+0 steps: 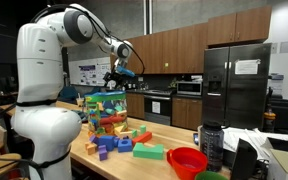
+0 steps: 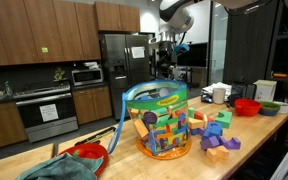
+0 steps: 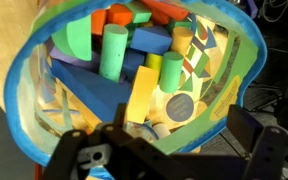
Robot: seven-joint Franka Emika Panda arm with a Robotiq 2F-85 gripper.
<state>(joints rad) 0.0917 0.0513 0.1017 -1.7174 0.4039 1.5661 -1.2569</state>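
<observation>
one gripper (image 1: 118, 84) hangs over the bin (image 1: 106, 112), jaws spread wide, nothing btw them. in both exterior views it sits clear above the bin's rim, not touching. the bin (image 2: 160, 125) is straight below, w/ the gripper (image 2: 165, 62) pointing down at it. bin stands upright on the table (image 1: 92, 160): blue rim, see-through sides, packed w/ blocks (image 2: 164, 130).

wrist view looks down into the bin (image 3: 20, 95), which fills most of the frame. gripper (image 3: 169, 150) comes in from the bottom edge, fingers (image 3: 84, 155) dark, well apart, one each side. right under the gap is a yellow block (image 3: 142, 95) lying slanted, w/ a round disc (image 3: 177, 106) just beside it. a green cylinder (image 3: 112, 52) lies further in, near a smaller cylinder (image 3: 171, 68). a blue slab (image 3: 84, 82) sits beneath them. a green block (image 3: 77, 38) and an orange piece (image 3: 102, 18) lie toward the far rim. can't tell how high the fingertips are above the top blocks, but no contact shows.

on the table beside the bin, in an exterior view: loose blocks (image 1: 114, 143), a green brick (image 1: 149, 152), then a red bowl (image 1: 187, 160) further along.
</observation>
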